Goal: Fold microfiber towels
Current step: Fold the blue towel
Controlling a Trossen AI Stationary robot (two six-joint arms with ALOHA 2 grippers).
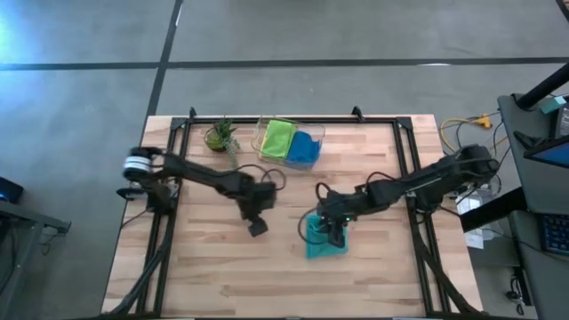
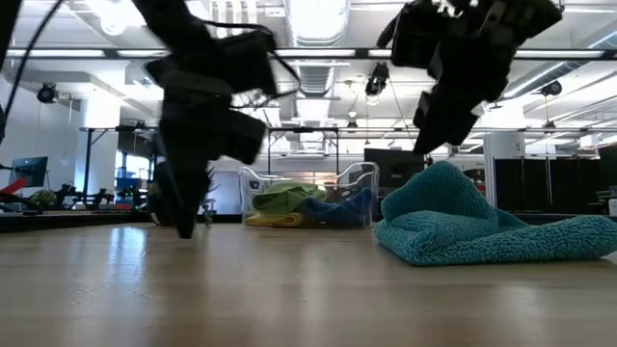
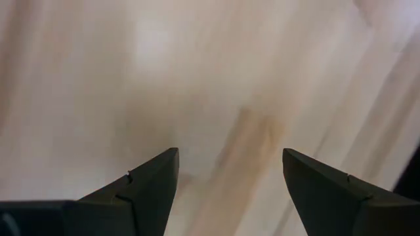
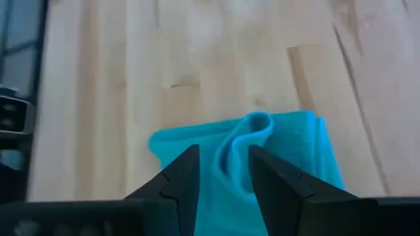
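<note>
Teal towel [image 1: 322,244] bunched on the table [image 1: 382,276], right of centre, toward the near edge. Right gripper [image 4: 223,172] directly above a raised fold, fingers slightly apart, apparently not pinching it. Left gripper [image 3: 230,190] spread wide over bare wood, further left. Lime green towel [image 1: 277,138] and dark blue towel [image 1: 305,147] in the clear bin [image 1: 317,133] at the far edge.

Wooden table [image 1: 222,267]: pale butcher-block top of light planks, framed by black metal rails. Clear plastic bin [image 1: 313,135]: at far edge of table, near centre, transparent walls; in low view stands behind tabletop's middle. Small potted plant [image 1: 220,135]: green spiky leaves, just beside bin, toward table's left. Grey floor [image 1: 89,53] with dark seam lines surrounds table. Monitor [image 2: 29,171] on stand in room beyond, ceiling lights overhead.
</note>
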